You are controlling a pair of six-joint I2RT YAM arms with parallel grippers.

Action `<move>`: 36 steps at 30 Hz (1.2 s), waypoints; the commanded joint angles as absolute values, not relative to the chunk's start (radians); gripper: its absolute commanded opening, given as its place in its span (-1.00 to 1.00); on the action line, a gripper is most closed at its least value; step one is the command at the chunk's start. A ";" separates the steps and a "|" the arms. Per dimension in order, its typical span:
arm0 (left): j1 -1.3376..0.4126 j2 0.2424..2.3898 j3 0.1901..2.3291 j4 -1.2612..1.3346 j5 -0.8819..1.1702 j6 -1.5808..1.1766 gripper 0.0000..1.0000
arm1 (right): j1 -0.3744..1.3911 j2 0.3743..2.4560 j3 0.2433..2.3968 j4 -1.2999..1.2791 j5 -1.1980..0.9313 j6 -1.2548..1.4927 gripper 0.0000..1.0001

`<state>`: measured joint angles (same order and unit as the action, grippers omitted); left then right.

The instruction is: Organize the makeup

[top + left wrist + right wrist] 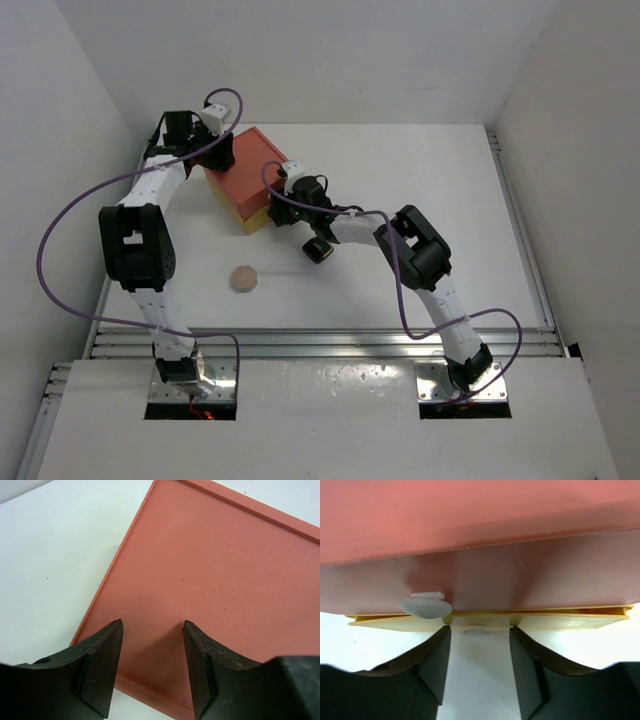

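The pink round disc [244, 278] lies alone on the white table. A black round item [318, 250], apparently the black round compact, lies under my right forearm. The other makeup items are out of view. My left gripper [217, 150] [152, 625] is open and empty, just above the orange-red drawer box's top [225, 575] near its edge. My right gripper [283, 196] [479, 630] is open and empty, its fingertips [444, 635] at the box's yellow drawer edge [570, 620], right of a pale grey knob [426, 607].
The orange-red box [250, 172] with a yellow drawer [254, 221] stands at the back left of the table. White walls enclose the table on the left, right and back. A metal rail [320, 340] runs along the near edge.
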<state>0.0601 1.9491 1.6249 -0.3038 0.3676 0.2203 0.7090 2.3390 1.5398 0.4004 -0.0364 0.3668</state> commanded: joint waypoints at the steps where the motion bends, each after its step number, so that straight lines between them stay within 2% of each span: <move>1: 0.069 2.042 1.566 -0.517 0.351 0.210 0.14 | 0.712 2.344 1.585 0.469 -0.041 0.370 -0.02; 6: 0.078 2.042 1.566 -0.517 0.351 0.210 0.14 | 0.710 2.353 1.591 0.469 -0.041 0.364 -0.12; 11: 0.078 2.042 1.566 -0.517 0.351 0.210 0.14 | 0.707 2.359 1.588 0.489 -0.046 0.354 -0.47; 21: 0.078 2.042 1.566 -0.517 0.351 0.210 0.14 | 0.710 2.301 1.496 0.505 -0.064 0.337 -1.00; 36: 0.078 2.042 1.575 -0.517 0.360 0.210 0.14 | 0.716 2.025 1.126 0.538 -0.224 0.264 -1.00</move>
<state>0.0628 1.9507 1.6257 -0.3027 0.3775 0.2237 0.7059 2.1132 1.1736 0.4988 -0.1307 0.2935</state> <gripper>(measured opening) 0.571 0.230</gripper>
